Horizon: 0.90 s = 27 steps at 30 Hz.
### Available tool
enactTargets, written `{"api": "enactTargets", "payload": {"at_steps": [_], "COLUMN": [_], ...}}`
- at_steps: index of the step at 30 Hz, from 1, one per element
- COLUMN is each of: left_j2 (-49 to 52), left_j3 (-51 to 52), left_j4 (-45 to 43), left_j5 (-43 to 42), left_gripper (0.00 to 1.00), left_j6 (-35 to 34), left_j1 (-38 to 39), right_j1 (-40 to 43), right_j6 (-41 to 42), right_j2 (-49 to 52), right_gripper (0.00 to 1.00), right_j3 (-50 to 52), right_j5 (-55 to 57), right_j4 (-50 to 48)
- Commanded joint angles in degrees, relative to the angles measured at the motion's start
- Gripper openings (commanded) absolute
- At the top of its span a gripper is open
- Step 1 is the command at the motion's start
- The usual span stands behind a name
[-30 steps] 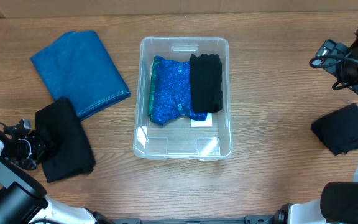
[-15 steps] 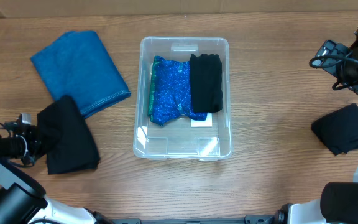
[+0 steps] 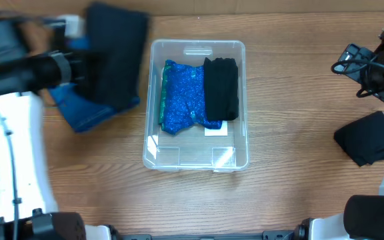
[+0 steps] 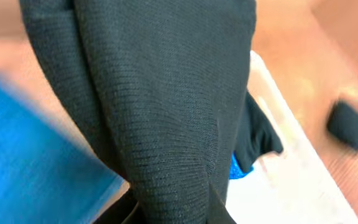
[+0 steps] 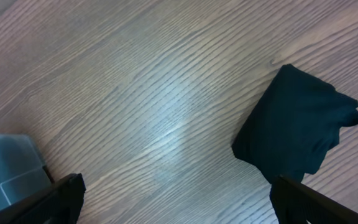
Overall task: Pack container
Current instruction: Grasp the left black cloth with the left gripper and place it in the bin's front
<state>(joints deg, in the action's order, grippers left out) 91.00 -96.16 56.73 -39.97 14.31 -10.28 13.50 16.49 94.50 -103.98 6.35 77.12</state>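
Note:
The clear container stands mid-table, holding a sparkly blue cloth and a folded black cloth side by side over its white label. My left gripper is raised just left of the container's far left corner and is shut on another black cloth, which hangs from it. In the left wrist view this cloth fills the frame above the gripper, with the container to the right. My right gripper is open over bare wood, far right.
A blue towel lies left of the container, partly under the hanging cloth. One more folded black cloth sits on the table at the right edge, beside my right gripper; the right wrist view shows that cloth.
My left gripper shut on the black cloth at the front left, lifted it off the table and swung it up toward the container's far left corner. The right arm has not moved.

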Motion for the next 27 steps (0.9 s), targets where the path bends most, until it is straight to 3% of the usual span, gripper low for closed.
{"api": "enactTargets", "payload": {"at_steps": [1,3,6,16,20,25,26,27], "left_j2": [0.0,1.7,6.0,18.1,20.1,22.1,22.3,22.4], "left_j3": [-1.9,-1.9,-1.9,-1.9,-1.8,-1.8,-1.8,-1.8], "left_j4": [-2.1,-0.3,4.9,16.1,20.3,21.2,21.2,20.9], "left_j5": [9.6,11.8,14.7,16.0,12.3,11.2,11.2,11.2], "left_gripper": [0.04,0.04,0.04,0.04,0.04,0.05,0.44,1.00], "left_j6": [16.6,27.2,36.2,36.9,36.9,35.8,35.8,35.8], "left_j1": [16.4,23.7,30.3,32.1,32.2,32.2,32.2,32.2], "right_j1": [0.1,0.1,0.1,0.1,0.1,0.1,0.1,0.1], "right_j6": [-0.2,-0.2,-0.4,-0.4,-0.4,-0.4,-0.4,-0.4], "right_j2": [-0.2,-0.2,-0.2,-0.2,-0.2,-0.2,-0.2,-0.2], "right_gripper": [1.00,1.00,1.00,1.00,1.00,1.00,1.00,1.00], "right_j3": [-0.6,-0.6,-0.6,-0.6,-0.6,-0.6,-0.6,-0.6], "right_j5": [0.0,0.0,0.0,0.2,0.7,0.7,0.7,0.7], "right_j4": [-0.3,-0.3,-0.3,-0.5,-0.5,-0.5,-0.5,-0.5]}}
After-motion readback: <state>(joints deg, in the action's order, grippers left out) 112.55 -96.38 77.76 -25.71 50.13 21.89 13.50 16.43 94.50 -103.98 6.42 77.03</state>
